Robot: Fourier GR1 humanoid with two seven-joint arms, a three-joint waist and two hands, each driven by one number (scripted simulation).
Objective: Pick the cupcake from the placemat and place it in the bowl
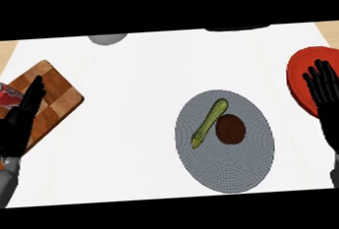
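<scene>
Both black hands, left hand (17, 123) at lower left, right hand (335, 104) over the red bowl (301, 74), rest wide, holding nothing. Centre-frame, the brown cupcake (230, 129) waits beside a green zucchini (209, 123) on the grey round placemat (227, 172), ungrasped.

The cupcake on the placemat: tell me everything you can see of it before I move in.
The cupcake shows from above as a dark brown oval, uniform in colour, with no wrapper or topping detail visible. It sits upright on the grey round placemat, near its middle. A green zucchini lies tilted just to its left, close enough that contact cannot be ruled out. Neither hand touches it; the right hand is open over the red bowl.
</scene>
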